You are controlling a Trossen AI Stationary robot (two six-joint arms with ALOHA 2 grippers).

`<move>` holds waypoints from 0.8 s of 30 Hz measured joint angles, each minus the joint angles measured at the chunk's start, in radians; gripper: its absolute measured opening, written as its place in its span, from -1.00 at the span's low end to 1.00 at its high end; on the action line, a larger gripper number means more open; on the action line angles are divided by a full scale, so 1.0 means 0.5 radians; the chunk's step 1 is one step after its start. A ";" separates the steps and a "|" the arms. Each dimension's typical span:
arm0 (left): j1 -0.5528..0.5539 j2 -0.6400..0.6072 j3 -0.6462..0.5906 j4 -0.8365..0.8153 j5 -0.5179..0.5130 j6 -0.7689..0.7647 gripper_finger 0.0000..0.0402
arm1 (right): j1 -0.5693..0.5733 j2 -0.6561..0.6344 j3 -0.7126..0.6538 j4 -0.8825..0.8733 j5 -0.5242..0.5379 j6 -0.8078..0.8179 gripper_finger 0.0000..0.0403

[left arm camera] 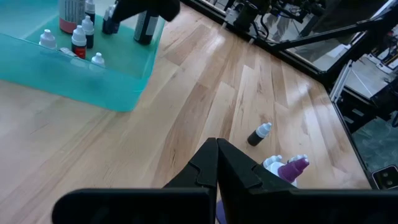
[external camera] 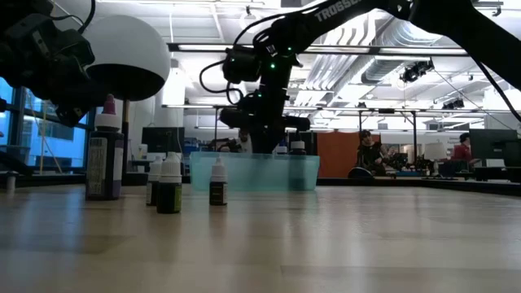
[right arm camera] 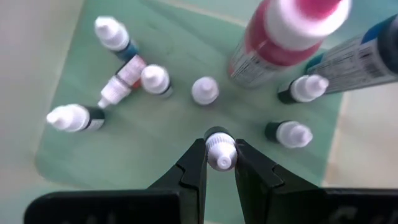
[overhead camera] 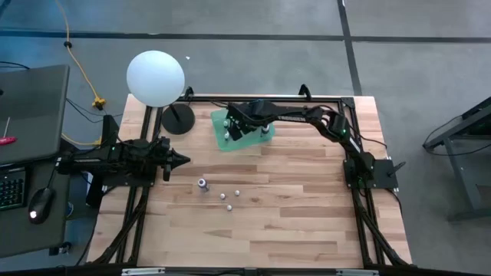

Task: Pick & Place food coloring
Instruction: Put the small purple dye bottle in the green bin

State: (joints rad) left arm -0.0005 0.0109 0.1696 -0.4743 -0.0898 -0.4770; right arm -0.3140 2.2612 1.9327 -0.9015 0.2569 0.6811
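A: High view. Right gripper is over the green bin at the table's far side, arm reaching in from the right. Left gripper waits at the left edge. A few bottles stand loose on the bare wood mid-table, well apart from the bin.

B: Risk seen from above?

A: The bin is crowded under the right arm. A sideways drift on release could knock neighbours over.

B: Low view.

A: Right gripper hangs above the bin; I can't tell from here how far the bottle is from the floor. The loose bottles stand in front, a tall purple bottle beside them. A drop from height would likely tip the bottle.

B: Left wrist view.

A: Left fingers are pressed together, nothing between them. The purple bottle and a small dark one are just beyond the tips; the dark one looks to be lying over, so a later grasp may slip on it.

B: Right wrist view.

A: Right gripper is clamped on a white-capped bottle, held at the cap only. The bin floor below holds others: one near ahead, one just beside, a big red bottle farther off. One bottle already lies on its side.

B: Main worry?

A: Cap grip is shallow, so the bottle may swing or stick to a finger when the grip lets go, then fall onto its neighbour.
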 joint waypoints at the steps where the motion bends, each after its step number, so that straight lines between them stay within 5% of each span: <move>1: 0.000 0.000 0.000 0.001 0.000 0.000 -1.00 | -0.011 0.000 0.000 0.001 0.001 -0.002 -0.73; 24: 0.000 0.000 0.000 0.001 0.000 0.000 -1.00 | -0.096 0.063 0.000 -0.012 -0.133 -0.055 -0.73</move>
State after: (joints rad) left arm -0.0004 0.0109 0.1696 -0.4740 -0.0898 -0.4770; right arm -0.3621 2.2927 1.9327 -0.9077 0.1903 0.6537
